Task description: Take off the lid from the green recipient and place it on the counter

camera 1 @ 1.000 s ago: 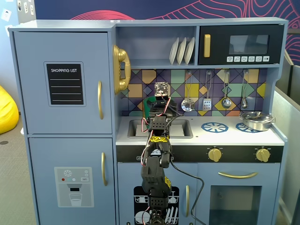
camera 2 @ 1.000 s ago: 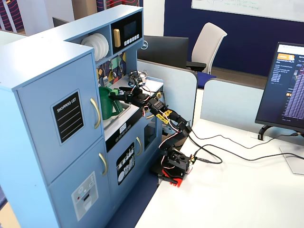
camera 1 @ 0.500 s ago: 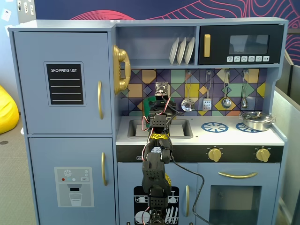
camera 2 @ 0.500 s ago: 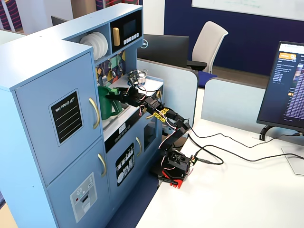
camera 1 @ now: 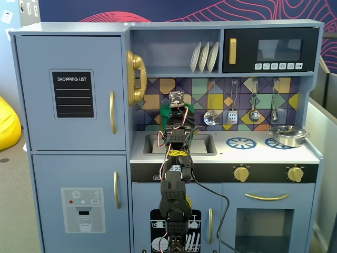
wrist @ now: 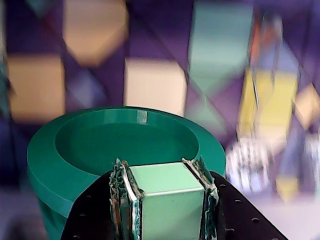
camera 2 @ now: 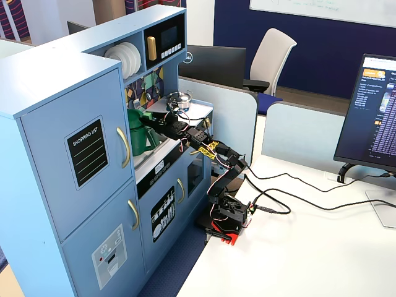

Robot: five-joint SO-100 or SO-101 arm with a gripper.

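Observation:
The green recipient (wrist: 50, 160) stands at the back left of the counter (camera 1: 263, 153), in the sink. It shows as dark green behind the arm in a fixed view (camera 1: 166, 112) and beside the fridge door in the other (camera 2: 137, 139). In the wrist view its wide rim rings a flat, sunken dark green surface (wrist: 125, 145). My gripper (wrist: 161, 172) is at the near rim, shut on a light green squared lid handle (wrist: 165, 200). It reaches the recipient's top in both fixed views (camera 1: 179, 113) (camera 2: 148, 119).
The sink (camera 1: 205, 145) lies under my arm. A shallow silver pot (camera 1: 288, 135) sits on the right burner ring. Utensils (camera 1: 231, 113) hang on the tiled back wall. White plates (camera 1: 204, 57) stand on the shelf above. A gold phone (camera 1: 136, 76) hangs left.

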